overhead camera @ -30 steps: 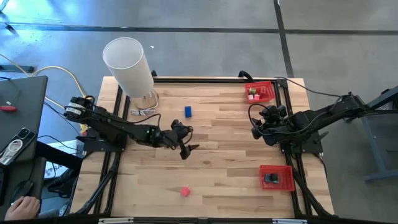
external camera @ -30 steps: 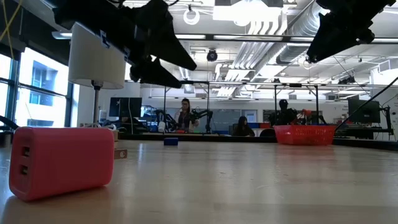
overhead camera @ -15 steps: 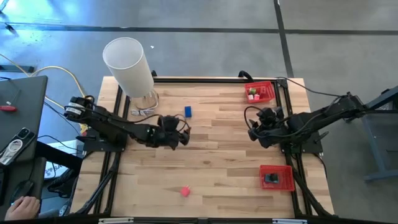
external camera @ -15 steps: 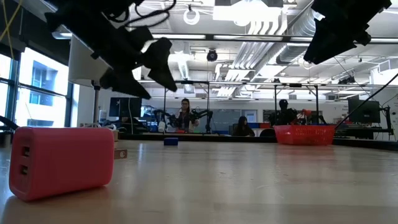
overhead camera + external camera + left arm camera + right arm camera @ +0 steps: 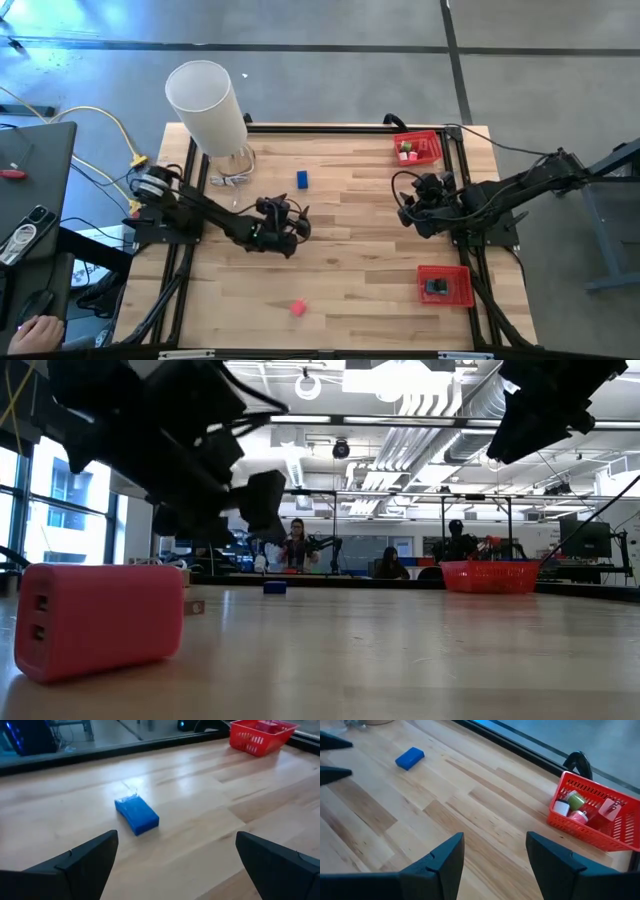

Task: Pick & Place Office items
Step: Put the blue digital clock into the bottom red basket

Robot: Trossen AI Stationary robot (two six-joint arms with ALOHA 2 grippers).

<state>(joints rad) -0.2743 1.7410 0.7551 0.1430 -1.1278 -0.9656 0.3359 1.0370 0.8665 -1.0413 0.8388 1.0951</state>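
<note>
A: Start at the left of the counter (image 5: 340, 260). What's over there?

B: A tall white cylinder (image 5: 205, 105) at the far left corner. Just inboard of it, the left gripper (image 5: 283, 228) hangs above the boards with its fingers (image 5: 85, 862) spread wide and nothing between them.

A: And its target?

B: I'd judge it's the blue piece (image 5: 302, 179), lying flat on the wood just ahead of those fingers; in the left wrist view it sits between them, a little off centre. A pink piece (image 5: 297, 307) lies alone toward the near edge, well apart from both arms.

A: So which step is this?

B: The approach, I think. Nothing is held yet. The next move calls for coming forward and down until the blue piece is between the fingers, then closing.

A: Moving right?

B: The right gripper (image 5: 411, 207) waits right of centre, fingers (image 5: 445, 865) partly spread and holding nothing. Behind it a red tray (image 5: 429, 157) at the far right corner holds green, white and pink pieces. A second red tray (image 5: 462, 296) nearer the front has a dark piece inside.
</note>
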